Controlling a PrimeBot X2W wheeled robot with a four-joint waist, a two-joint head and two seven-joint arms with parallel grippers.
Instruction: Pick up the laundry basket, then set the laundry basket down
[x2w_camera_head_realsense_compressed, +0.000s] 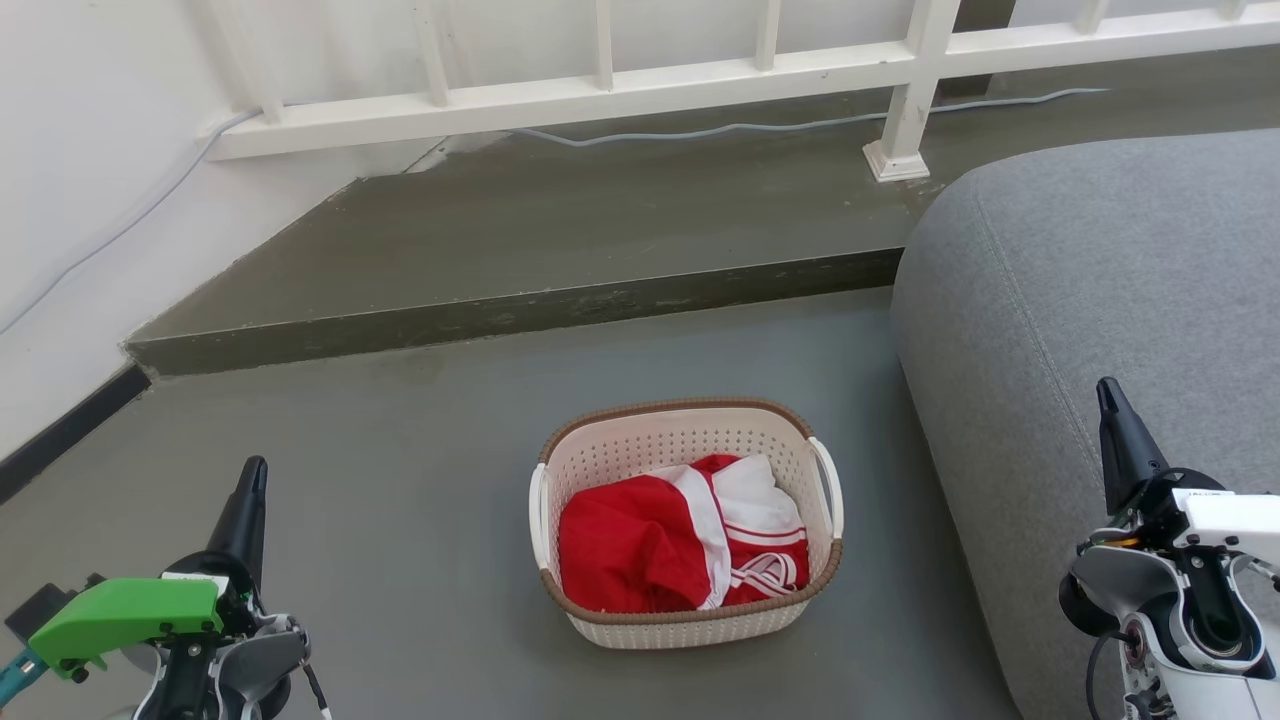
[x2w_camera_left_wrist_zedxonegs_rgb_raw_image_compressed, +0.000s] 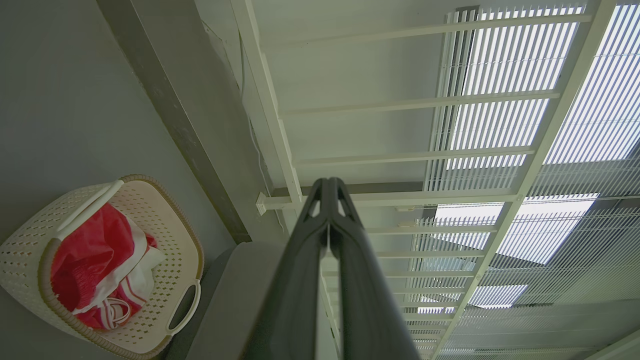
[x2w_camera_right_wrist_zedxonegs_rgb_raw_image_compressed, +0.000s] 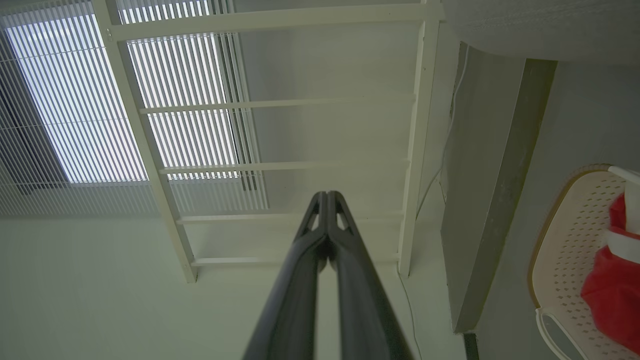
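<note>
The laundry basket (x2w_camera_head_realsense_compressed: 640, 452) holds red-and-white cloth (x2w_camera_head_realsense_compressed: 650, 545) — perhaps a jersey.

Head looks down; wrists face railing (x2w_camera_left_wrist_zedxonegs_rgb_raw_image_compressed: 420, 103); all share basket (x2w_camera_head_realsense_compressed: 690, 445).

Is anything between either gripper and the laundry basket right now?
Nothing visible. Bare floor lies between the left gripper and the laundry basket. The right gripper shows against the grey sofa, which stands close beside the basket's right side, apart from it.
</note>
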